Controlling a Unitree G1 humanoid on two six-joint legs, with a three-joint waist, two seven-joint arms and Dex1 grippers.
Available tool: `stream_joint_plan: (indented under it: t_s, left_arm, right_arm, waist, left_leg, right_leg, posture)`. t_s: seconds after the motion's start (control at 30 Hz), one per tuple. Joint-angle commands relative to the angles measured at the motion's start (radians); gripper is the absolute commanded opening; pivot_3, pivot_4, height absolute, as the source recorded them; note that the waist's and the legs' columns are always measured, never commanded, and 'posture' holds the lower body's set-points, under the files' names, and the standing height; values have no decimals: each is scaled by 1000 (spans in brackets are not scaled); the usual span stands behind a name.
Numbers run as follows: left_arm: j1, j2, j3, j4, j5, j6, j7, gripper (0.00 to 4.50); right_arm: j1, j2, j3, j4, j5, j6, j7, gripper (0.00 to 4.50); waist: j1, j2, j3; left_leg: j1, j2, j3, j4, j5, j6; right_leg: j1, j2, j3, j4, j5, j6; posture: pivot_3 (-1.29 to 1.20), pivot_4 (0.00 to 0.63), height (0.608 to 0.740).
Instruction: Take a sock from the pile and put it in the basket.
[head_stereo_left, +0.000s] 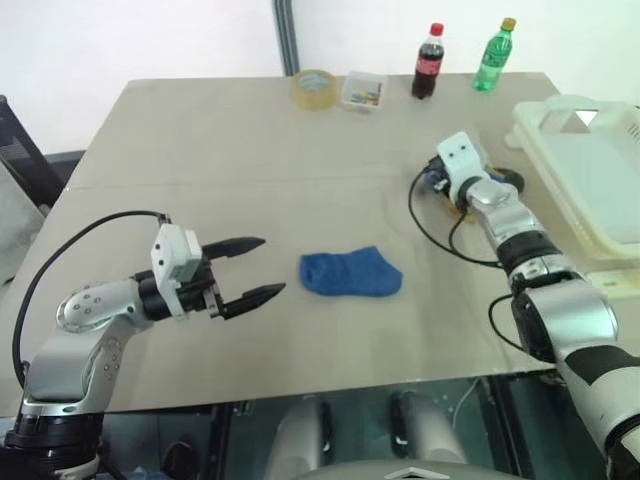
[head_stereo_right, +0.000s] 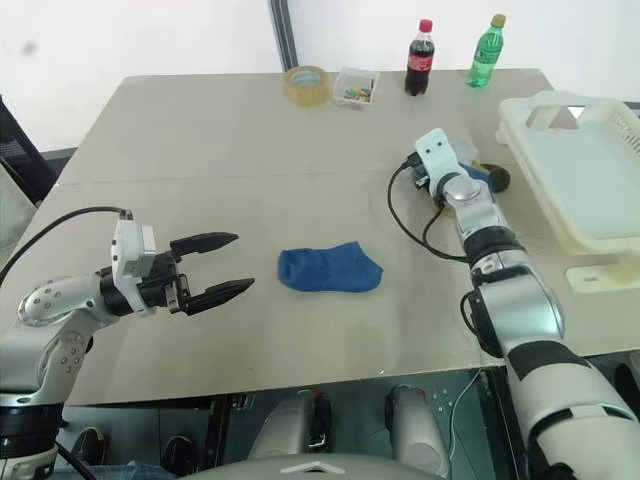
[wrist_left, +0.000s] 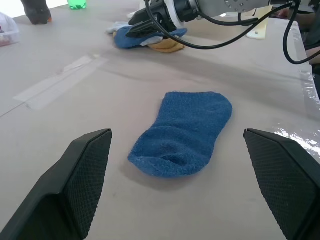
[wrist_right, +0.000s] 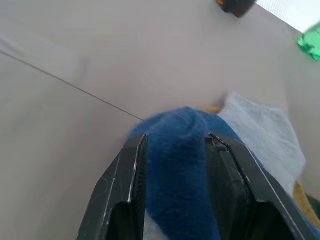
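Observation:
The pile (head_stereo_right: 486, 176) lies on the table beside the cream basket (head_stereo_left: 600, 185) at the right. In the right wrist view its blue sock (wrist_right: 175, 175) is on top, with a pale grey sock (wrist_right: 265, 135) next to it. My right gripper (wrist_right: 176, 137) is at the pile, and the blue sock shows in the gap between its part-open fingers. I cannot tell if they touch it. A second blue sock (head_stereo_left: 350, 273) lies flat and alone mid-table. My left gripper (head_stereo_left: 272, 266) hovers just left of it, wide open and empty.
Along the table's far edge stand a roll of tape (head_stereo_left: 314, 88), a small clear box (head_stereo_left: 362, 91), a cola bottle (head_stereo_left: 428, 62) and a green bottle (head_stereo_left: 494, 55). Black cables (head_stereo_left: 430, 225) loop off my right arm over the table.

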Motion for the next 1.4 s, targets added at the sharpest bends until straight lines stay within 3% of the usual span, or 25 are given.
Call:
stream_joint_plan:
  t_s: [0.03, 0.2, 0.33, 0.67, 0.8, 0.9, 1.2, 1.3, 1.4]
  left_arm:
    - [15, -5, 24, -35, -4, -18, 15, 4500]
    - [30, -8, 32, -44, -7, -22, 30, 4500]
    - [32, -7, 33, -42, -6, -27, 36, 4500]
    - [13, -3, 20, -22, 0, -35, 34, 4500]
    - [8, -4, 16, -18, 2, -36, 33, 4500]
    - [7, -6, 13, -17, 5, -36, 32, 4500]
    - [22, -5, 24, -29, 6, -35, 34, 4500]
    - [28, -3, 28, -34, 5, -35, 37, 4500]
    - [31, -3, 30, -36, 5, -36, 38, 4500]
  right_arm:
    - [-46, 0, -40, 39, 1, -38, -7, 1841]
    - [-53, 10, -60, 66, -8, -50, 11, 1841]
    - [-55, 15, -69, 71, -13, -53, 22, 79]
    - [-55, 11, -74, 69, -29, -65, 30, 79]
    - [-58, 12, -81, 68, -28, -74, 37, 1230]
    - [-65, 19, -84, 72, -32, -74, 28, 2484]
    - [-66, 34, -115, 100, -27, -37, 25, 2484]
    - [-67, 35, -114, 103, -36, -41, 25, 1669]
    - [-67, 35, -109, 103, -46, -48, 23, 236]
  waist:
    - [-1, 0, 0]
    - [-1, 0, 0]
    - [0, 0, 0]
    - [-1, 0, 0]
    - [0, 0, 0]
    - [-1, 0, 0]
    - [-1, 0, 0]
    - [-1, 0, 0]
    - [-1, 0, 0]
  left_leg:
    - [0, 0, 0, 0, 0, 0]
    - [1, 0, 0, 0, 0, 1]
    - [1, 0, -1, 0, 0, 1]
    - [1, 0, -1, 0, 0, 0]
    - [1, 0, -1, 0, 0, 0]
    - [1, 0, -1, 0, 0, 0]
    - [1, 0, 1, 0, 0, 0]
    - [1, 0, 1, 0, 0, 0]
    - [1, 0, 1, 0, 0, 0]
  right_leg:
    - [0, 0, 0, 0, 0, 0]
    - [0, 0, 0, 1, 0, 0]
    - [0, 0, 1, 2, 0, 0]
    - [0, 0, 1, 2, 0, 0]
    - [0, 0, 1, 2, 0, 0]
    - [0, 0, 1, 2, 0, 0]
    - [0, 0, 1, 2, 0, 0]
    - [0, 0, 1, 2, 0, 0]
    - [0, 0, 1, 2, 0, 0]
  posture:
    - [0, 150, 740]
    - [0, 150, 740]
    - [0, 150, 740]
    - [0, 150, 740]
    - [0, 150, 740]
    - [0, 150, 740]
    - [0, 150, 740]
    - [0, 150, 740]
    - [0, 150, 740]
